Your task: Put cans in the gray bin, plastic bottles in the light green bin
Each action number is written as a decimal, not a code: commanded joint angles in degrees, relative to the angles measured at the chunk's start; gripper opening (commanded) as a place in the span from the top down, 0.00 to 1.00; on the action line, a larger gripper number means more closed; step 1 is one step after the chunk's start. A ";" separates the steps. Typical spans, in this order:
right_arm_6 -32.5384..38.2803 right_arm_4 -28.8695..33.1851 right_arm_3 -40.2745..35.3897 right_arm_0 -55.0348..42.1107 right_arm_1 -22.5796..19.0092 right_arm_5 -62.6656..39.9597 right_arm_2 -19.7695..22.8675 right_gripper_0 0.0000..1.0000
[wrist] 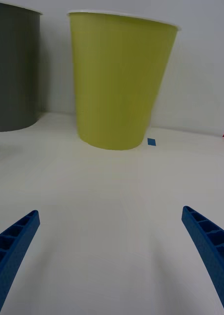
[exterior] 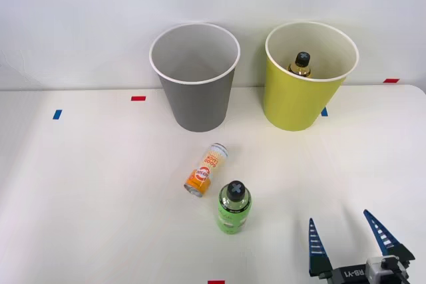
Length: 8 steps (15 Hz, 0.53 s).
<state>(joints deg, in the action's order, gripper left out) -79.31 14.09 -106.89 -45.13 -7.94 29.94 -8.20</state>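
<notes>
At worktop's near right corner: right gripper [exterior: 351,236], fingers spread, nothing between them
Back edge: gray bin [exterior: 194,91]; light green bin [exterior: 303,91] holding amber bottle [exterior: 301,64]
Middle: orange can [exterior: 207,169] lying, green bottle [exterior: 234,207] upright beside it

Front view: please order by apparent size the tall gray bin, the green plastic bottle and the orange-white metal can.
1. Tall gray bin, clearly largest.
2. Green plastic bottle.
3. Orange-white metal can; it looks close in size to the bottle, so their order is unsure.

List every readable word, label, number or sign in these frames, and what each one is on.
"RB-Y1": white lettering on the right gripper body, partly cut off at the front view's edge.
Orange and white can: printed lettering, too small to read.
Green bottle: label print, too small to read.
Both black caps: a raised cross mark, no text.
</notes>
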 commanded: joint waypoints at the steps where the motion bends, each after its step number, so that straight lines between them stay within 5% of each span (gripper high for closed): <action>1: -1.38 -2.32 0.02 -2.16 0.30 2.49 -2.70 0.00; 8: -5.95 -3.37 0.10 -3.65 1.18 5.57 -4.98 0.00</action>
<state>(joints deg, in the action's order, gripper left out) -84.57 11.05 -106.86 -48.62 -6.78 35.49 -13.14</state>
